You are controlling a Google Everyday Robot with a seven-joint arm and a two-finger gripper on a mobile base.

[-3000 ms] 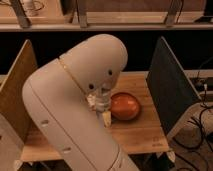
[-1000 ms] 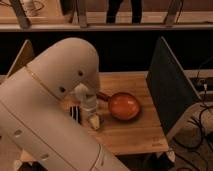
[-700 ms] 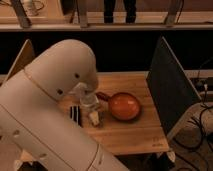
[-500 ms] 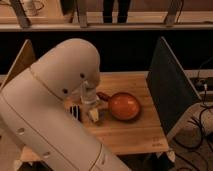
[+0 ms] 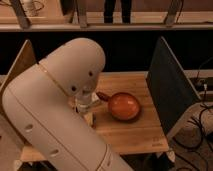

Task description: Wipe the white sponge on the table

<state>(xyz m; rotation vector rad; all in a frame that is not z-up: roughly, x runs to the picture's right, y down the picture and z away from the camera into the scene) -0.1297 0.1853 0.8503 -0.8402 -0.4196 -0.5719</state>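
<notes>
The wiping looks to be under way rather than finished. The pincer (image 5: 87, 111) hangs low over the left part of the bench (image 5: 131, 134), tucked close under the big white arm (image 5: 50, 115), and its jaws are together, apparently clamped on the sponge (image 5: 89, 119). The sponge shows as a small cream block right at the pincer's tips, directly below them. It appears pressed onto the wood, though the arm hides enough that contact with the bench cannot be confirmed. The lifting and lowering therefore seem done. What is left, as far as I can judge, is dragging the sponge back and forth across the planks. The orange pan (image 5: 124, 106) sits just to the right of the sponge, near but apart, so strokes that way have little room.
</notes>
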